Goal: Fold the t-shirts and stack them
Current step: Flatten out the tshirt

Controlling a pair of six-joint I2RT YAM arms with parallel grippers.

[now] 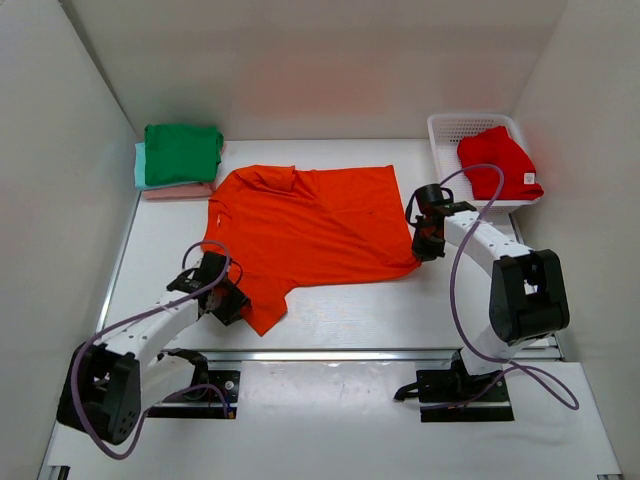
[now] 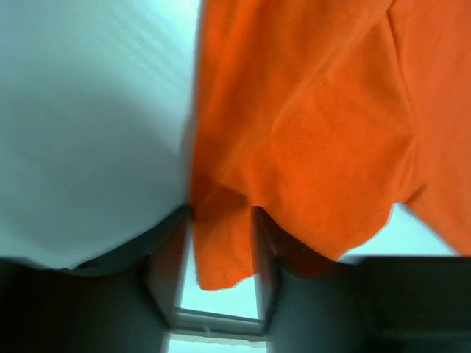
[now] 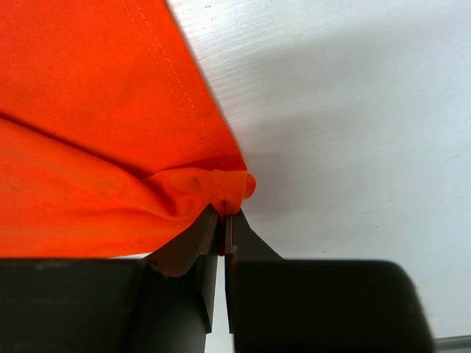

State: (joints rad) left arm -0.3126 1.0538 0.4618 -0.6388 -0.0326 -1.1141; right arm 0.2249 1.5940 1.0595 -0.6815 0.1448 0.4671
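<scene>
The bright orange t-shirt lies spread flat in the middle of the table. My left gripper is at its near-left sleeve. In the left wrist view the jaws stand apart with a flap of the orange cloth between them. My right gripper is at the shirt's right corner. In the right wrist view it is shut on the hemmed corner of the orange cloth. A folded dark green t-shirt tops a stack over mint and pink shirts at the back left. A red t-shirt lies in the basket.
The white mesh basket stands at the back right against the wall. White walls close in the table on the left, back and right. A metal rail runs along the near edge by the arm bases.
</scene>
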